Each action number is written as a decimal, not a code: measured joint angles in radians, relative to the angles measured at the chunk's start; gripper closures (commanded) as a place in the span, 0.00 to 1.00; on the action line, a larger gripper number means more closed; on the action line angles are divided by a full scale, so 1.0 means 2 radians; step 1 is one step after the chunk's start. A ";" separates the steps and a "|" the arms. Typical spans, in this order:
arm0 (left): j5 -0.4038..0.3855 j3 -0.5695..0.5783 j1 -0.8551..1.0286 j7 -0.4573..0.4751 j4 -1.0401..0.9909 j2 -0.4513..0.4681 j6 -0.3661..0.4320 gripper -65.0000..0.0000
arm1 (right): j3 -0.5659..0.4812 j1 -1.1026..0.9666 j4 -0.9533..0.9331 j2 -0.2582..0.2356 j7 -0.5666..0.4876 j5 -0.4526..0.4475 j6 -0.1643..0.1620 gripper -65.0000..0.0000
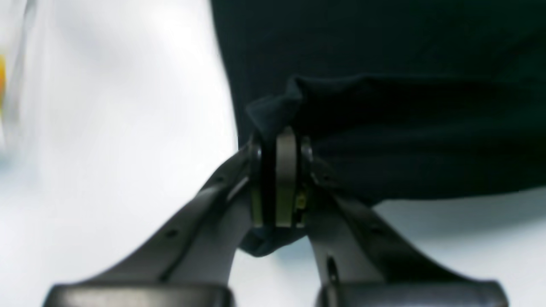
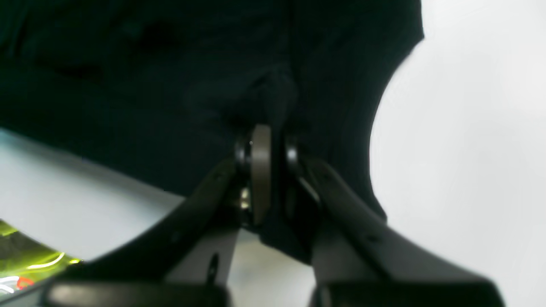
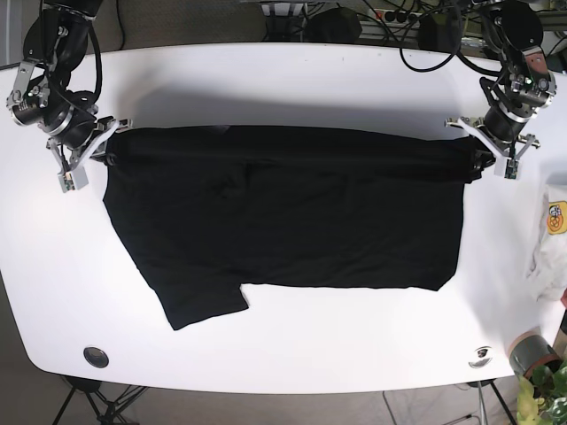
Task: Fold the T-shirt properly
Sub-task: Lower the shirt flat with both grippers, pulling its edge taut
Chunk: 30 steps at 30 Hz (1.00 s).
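A black T-shirt [image 3: 283, 212] lies spread on the white table [image 3: 292, 84], its far edge lifted and stretched between both grippers. My left gripper [image 3: 478, 161] is at the base view's right, shut on a bunched corner of the T-shirt [image 1: 384, 128]; its grey pads [image 1: 285, 179] pinch dark cloth. My right gripper [image 3: 99, 152] is at the base view's left, shut on the other corner of the T-shirt [image 2: 170, 85], with cloth caught between its pads [image 2: 260, 170]. One sleeve [image 3: 204, 305] sticks out at the near left.
A white crumpled cloth [image 3: 549, 266] and a yellow sticker [image 3: 556, 217] lie at the table's right edge. A grey plant pot [image 3: 532, 352] sits near the front right corner, beside a plant [image 3: 545, 398]. Cables [image 3: 381, 18] run behind the table.
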State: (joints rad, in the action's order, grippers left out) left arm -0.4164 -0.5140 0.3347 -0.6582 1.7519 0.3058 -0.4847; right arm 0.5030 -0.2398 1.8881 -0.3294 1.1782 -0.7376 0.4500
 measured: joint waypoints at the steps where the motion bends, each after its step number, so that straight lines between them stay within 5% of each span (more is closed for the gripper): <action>1: 0.001 -0.004 -0.001 0.000 -0.012 0.000 -0.002 1.00 | 0.004 -0.005 0.001 0.003 0.000 0.000 0.000 0.97; 6: 0.000 -0.030 -0.003 0.000 -0.056 0.000 -0.043 1.00 | 0.026 -0.014 0.000 0.018 0.000 -0.002 0.002 0.97; 22: 0.006 -0.028 -0.019 -0.004 -0.094 0.001 -0.048 1.00 | 0.026 -0.027 -0.014 0.036 0.000 0.000 0.002 0.95; 25: 0.005 -0.028 -0.021 -0.003 -0.095 0.001 -0.048 0.85 | 0.026 -0.026 -0.031 0.036 0.000 0.002 0.002 0.86; 30: 0.006 -0.028 -0.023 -0.002 -0.096 0.002 -0.046 0.44 | 0.027 -0.027 -0.038 0.035 0.000 0.012 -0.002 0.50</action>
State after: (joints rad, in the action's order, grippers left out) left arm -0.4053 -0.5694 0.2886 -0.6617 1.5604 0.3088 -0.5766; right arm 0.5568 -0.2928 1.8118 -0.2600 1.1786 -0.7139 0.4461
